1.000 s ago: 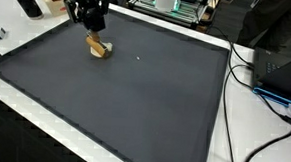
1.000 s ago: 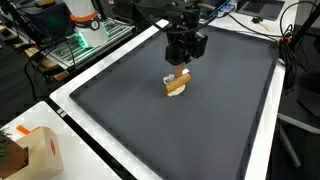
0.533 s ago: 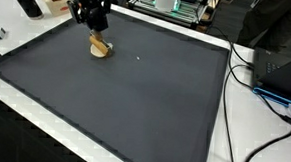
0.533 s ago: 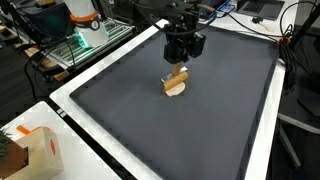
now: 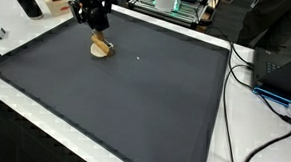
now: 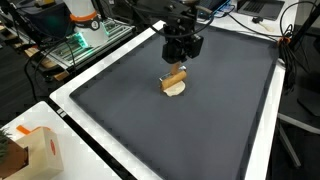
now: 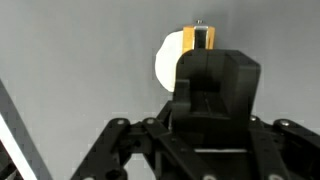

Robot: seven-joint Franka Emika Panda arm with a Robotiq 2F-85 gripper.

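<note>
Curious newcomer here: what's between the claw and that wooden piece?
Nothing; in an exterior view no gap shows between the gripper and the wooden piece below it.

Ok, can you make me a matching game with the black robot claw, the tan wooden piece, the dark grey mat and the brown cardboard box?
Things:
1. black robot gripper
2. tan wooden piece
3. dark grey mat
4. brown cardboard box

Places:
a. on the white round thing
b. off the mat, at a corner of the white table
c. just above the wooden piece
d. spread over the table top

Pairs: 1-c, 2-a, 3-d, 4-b
</note>
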